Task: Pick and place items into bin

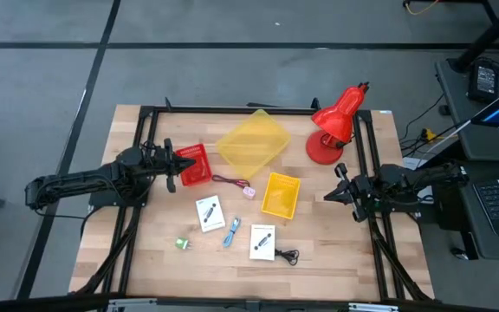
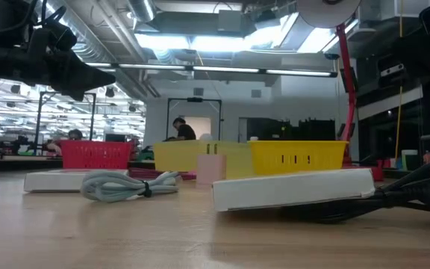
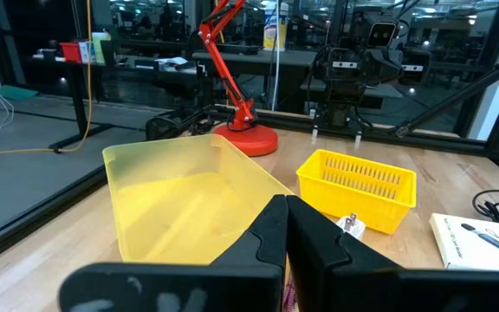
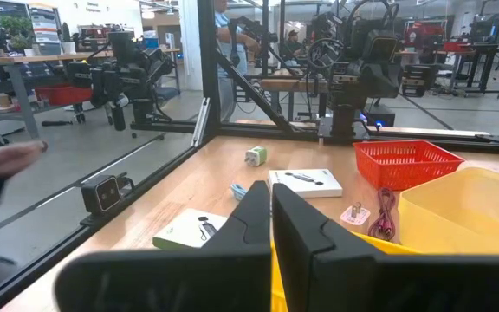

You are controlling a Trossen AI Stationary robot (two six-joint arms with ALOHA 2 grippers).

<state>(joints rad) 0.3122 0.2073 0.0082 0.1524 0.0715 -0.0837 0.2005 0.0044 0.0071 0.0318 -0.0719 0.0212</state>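
Observation:
My left gripper (image 1: 183,165) hovers shut beside the small red basket (image 1: 196,165); its shut fingers (image 3: 273,227) point over that basket. My right gripper (image 1: 335,192) hovers shut to the right of the small yellow basket (image 1: 280,195). On the table lie two white cards (image 1: 210,212) (image 1: 262,243), a blue-grey strip (image 1: 232,232), a tiny green object (image 1: 183,243), a black cord (image 1: 289,255) and a dark red cord (image 1: 229,182) with a pink end (image 1: 249,192). No gripper touches any of them.
The red desk lamp (image 1: 332,126) stands at the far right, beside the big yellow bin (image 1: 251,143). Dark frame rails (image 1: 137,234) run along the table's left, right and far sides. A blurred hand (image 4: 7,165) shows beyond the table in the right wrist view.

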